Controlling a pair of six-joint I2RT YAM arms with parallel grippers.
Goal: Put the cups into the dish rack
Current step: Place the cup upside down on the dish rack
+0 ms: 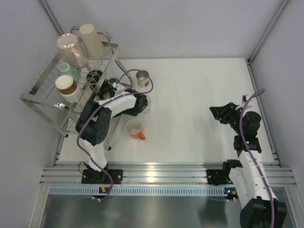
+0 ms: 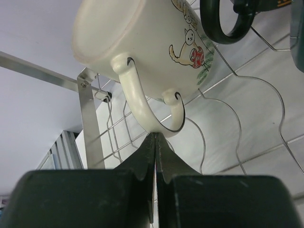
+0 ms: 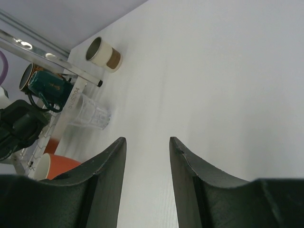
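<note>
Showing tightly pressed fingers (image 2: 141, 159) on the left gripper (image 2: 155, 137): a hairline seam between them, nothing pinched. Tips right beneath the looped handle of a cream cat-print mug (image 2: 142, 42); cannot tell whether touching it. Behind that mug, the wavy wires of the dish rack (image 2: 240, 111), and at the upper right of the left wrist view, the ring handle of a dark teal mug (image 2: 223, 28) beside the same wires.

On the right gripper (image 3: 147, 140), fingers (image 3: 107, 166) partly open with nothing between them, above the white table (image 3: 228, 95) near its right edge, well apart from every cup.

Moving outward from the left fingers: rack at the far left corner of the table, jutting past the left edge. Clustered in its upper part, a pink cup (image 1: 71, 47), a tall beige cup (image 1: 92, 40), a teal cup (image 1: 70, 71) and a white cup with a brown band (image 1: 65, 86).

Just beside the rack, on the table, a clear glass (image 3: 90, 115). Nearer the far edge, left of the middle, a small cup with a tan band (image 1: 142, 77). Toward the near edge, in the left half, an orange mug with a white inside (image 1: 135, 128), just right of the left arm (image 1: 95, 128).
</note>
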